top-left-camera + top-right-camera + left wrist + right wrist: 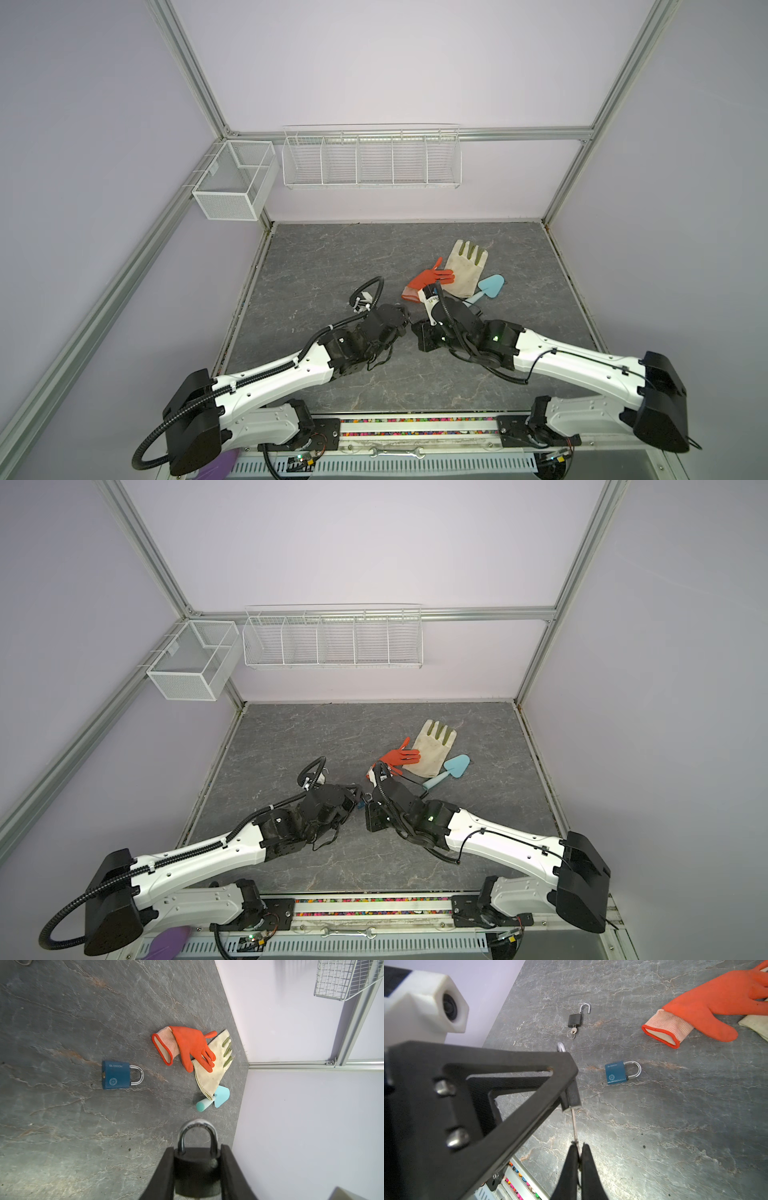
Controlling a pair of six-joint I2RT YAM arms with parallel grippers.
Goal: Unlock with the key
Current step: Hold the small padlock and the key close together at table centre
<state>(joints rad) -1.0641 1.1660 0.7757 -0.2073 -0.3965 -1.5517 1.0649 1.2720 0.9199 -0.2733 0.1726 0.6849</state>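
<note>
The left fingers (164, 1172) are clamped on the body of a black padlock with a silver shackle (195, 1172), one finger on each narrow side, and the shackle stands closed and points away from the wrist. The right fingers (571, 1159) are pressed together on the head of a thin silver key (574, 1126). The key's blade runs straight up to the bottom face of the held padlock, but how far it sits in the keyhole cannot be told. In both top views the two arms meet tip to tip over the middle of the grey marbled tabletop (332, 257), towards its front.

A blue padlock with a closed chrome shackle (116, 1075) lies flat on the tabletop, near the held one. Farther off, a smaller black padlock with its shackle swung open (574, 1019) lies flat with a key and ring in its base.

Towards the back right, an orange rubber glove with a knit cuff (191, 1045) lies with its fingers on a cream canvas glove (212, 1072). A pale teal trowel (221, 1097) sticks out from under the cream glove's cuff.
</note>
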